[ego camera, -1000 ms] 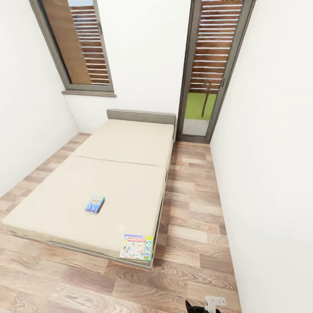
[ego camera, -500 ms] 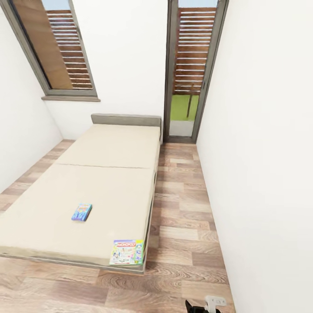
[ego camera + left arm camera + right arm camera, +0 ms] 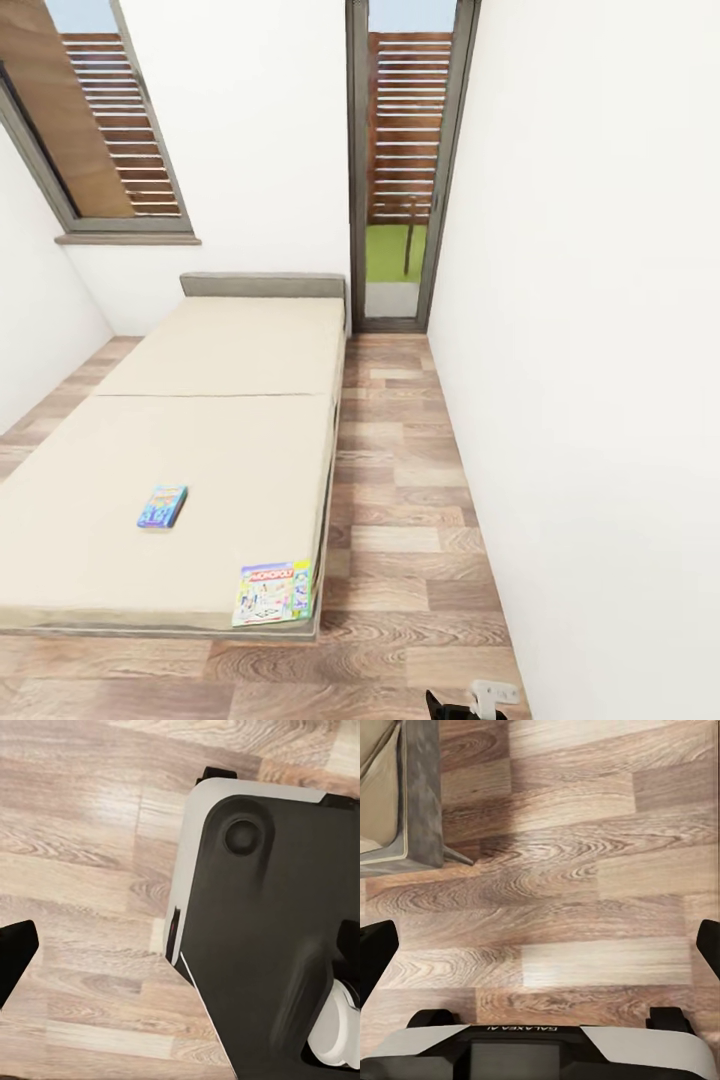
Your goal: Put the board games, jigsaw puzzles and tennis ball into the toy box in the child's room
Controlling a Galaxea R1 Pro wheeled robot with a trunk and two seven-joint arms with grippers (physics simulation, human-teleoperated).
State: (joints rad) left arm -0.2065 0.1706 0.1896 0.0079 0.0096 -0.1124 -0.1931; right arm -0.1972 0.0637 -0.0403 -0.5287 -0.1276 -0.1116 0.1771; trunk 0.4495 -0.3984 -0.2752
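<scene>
- The head camera has swung right since the earlier frame: bed (image 3: 200,440) and window (image 3: 95,130) now sit further left in view; the things themselves have not moved.
- Bed: flat beige mattress, grey headboard, on a wood-plank floor (image 3: 400,520).
- Small blue board game (image 3: 162,506) lies mid-mattress.
- Large Monopoly box (image 3: 273,592) (white, colourful print) lies at the near corner.
- Left gripper (image 3: 180,945) and right gripper (image 3: 540,952): fingers wide apart, holding nothing.

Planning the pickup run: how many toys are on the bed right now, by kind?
Board games: 2, the small blue box mid-mattress and the Monopoly box at the near corner of the bed
Jigsaw puzzles: 0
Tennis balls: 0
Total: 2
</scene>
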